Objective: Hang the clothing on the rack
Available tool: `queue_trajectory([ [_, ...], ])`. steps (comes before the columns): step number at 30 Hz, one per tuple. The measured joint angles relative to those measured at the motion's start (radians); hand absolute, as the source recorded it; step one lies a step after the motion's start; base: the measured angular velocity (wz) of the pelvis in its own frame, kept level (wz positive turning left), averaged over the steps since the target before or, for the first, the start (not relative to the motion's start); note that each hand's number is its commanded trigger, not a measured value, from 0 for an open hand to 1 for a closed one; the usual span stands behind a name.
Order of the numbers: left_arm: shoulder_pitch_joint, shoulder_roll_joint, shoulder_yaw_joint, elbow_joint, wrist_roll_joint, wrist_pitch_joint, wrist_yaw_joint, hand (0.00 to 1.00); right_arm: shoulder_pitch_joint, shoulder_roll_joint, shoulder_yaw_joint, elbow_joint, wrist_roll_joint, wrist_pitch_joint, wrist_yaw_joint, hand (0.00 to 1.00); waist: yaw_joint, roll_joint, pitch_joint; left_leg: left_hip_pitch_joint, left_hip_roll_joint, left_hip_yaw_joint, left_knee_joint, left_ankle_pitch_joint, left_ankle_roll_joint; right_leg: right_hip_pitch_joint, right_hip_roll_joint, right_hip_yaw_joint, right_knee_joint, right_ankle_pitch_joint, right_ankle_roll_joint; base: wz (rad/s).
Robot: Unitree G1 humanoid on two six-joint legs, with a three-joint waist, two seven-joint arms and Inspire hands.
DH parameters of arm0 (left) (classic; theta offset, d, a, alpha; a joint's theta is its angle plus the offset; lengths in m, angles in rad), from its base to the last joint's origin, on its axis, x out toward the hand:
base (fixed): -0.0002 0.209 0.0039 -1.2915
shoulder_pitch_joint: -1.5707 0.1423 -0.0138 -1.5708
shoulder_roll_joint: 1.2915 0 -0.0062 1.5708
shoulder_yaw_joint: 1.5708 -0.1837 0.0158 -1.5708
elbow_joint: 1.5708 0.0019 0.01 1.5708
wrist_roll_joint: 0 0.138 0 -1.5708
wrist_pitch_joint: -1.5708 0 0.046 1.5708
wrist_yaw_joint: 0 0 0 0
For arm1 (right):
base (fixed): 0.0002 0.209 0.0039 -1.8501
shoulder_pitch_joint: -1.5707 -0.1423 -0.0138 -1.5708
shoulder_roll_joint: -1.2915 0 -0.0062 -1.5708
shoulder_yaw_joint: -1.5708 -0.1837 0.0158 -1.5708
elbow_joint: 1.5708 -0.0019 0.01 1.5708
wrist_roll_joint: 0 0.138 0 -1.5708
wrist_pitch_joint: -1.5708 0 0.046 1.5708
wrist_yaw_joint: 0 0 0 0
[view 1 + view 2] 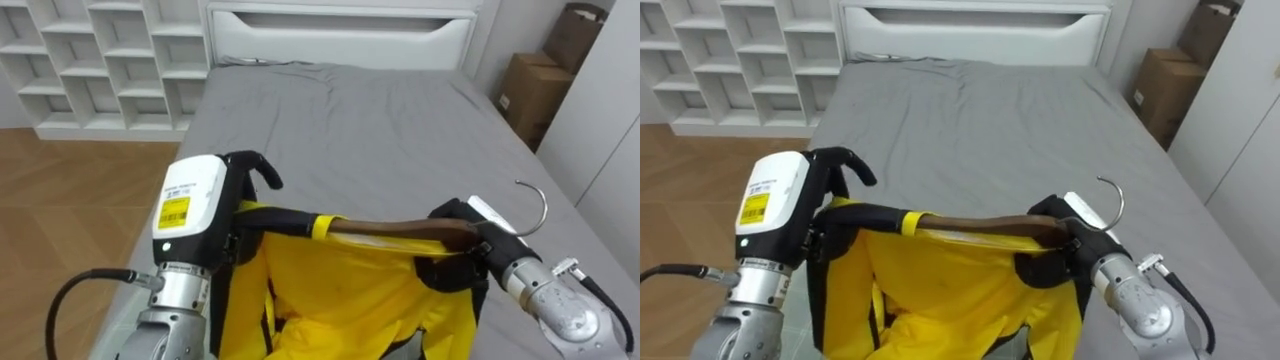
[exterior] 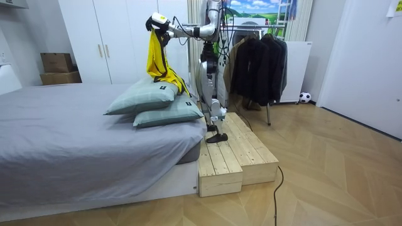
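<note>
Aloft, yellow jacket (image 1: 340,290) on hanger (image 1: 390,229)

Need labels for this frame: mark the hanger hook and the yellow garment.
hanger hook (image 1: 545,207): left eye view, outer bend of the wire
yellow garment (image 1: 350,290): left eye view, middle of the cloth

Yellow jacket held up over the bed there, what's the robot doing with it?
The robot stands on a wooden platform at the edge of the bed, holding a yellow jacket on a wooden hanger. Its left hand grips one end, its right hand the other, near the metal hook. The jacket is not yet hung; a rack of dark coats stands behind the robot.
</note>
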Motion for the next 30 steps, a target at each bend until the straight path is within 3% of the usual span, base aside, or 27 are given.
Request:
queue_trajectory([
  [12, 0.0, -0.005, 0.04, 0.028, -0.028, 0.001, 0.002, 0.0, -0.001, -0.001, -0.002, -0.02, -0.069, 0.003, 0.0, 1.0, -0.003, -0.001, 0.0006, 0.0, 0.0, 0.002, -0.002, 0.0, 0.0, -0.001, 0.001, 0.005, -0.003, 0.0, 0.0, -0.01],
  [18, 0.004, -0.007, 0.041, 0.07, -0.115, 0.012, 0.0, 0.0, -0.009, -0.015, -0.002, -0.02, -0.094, 0.046, 0.042, 1.0, -0.007, -0.017, 0.0076, -0.002, 0.001, 0.006, -0.002, 0.0, 0.0, -0.002, 0.001, 0.004, -0.003, 0.0, 0.0, 0.0],
  [20, 0.005, -0.007, 0.042, 0.07, -0.115, 0.022, -0.02, 0.0, -0.024, -0.02, -0.002, -0.02, -0.099, 0.065, 0.07, 1.0, -0.006, -0.019, 0.0072, -0.002, 0.0, 0.007, -0.002, 0.0, 0.0, -0.002, 0.0, 0.005, -0.003, 0.0, 0.0, 0.0],
  [30, 0.009, -0.008, 0.055, 0.074, -0.104, 0.059, -0.046, 0.0, -0.026, -0.035, -0.002, -0.013, -0.116, 0.089, 0.114, 1.0, 0.005, -0.022, 0.0053, 0.0, 0.001, 0.021, -0.001, 0.0, 0.0, -0.003, 0.0, 0.005, -0.001, 0.0, 0.0, 0.0],
])
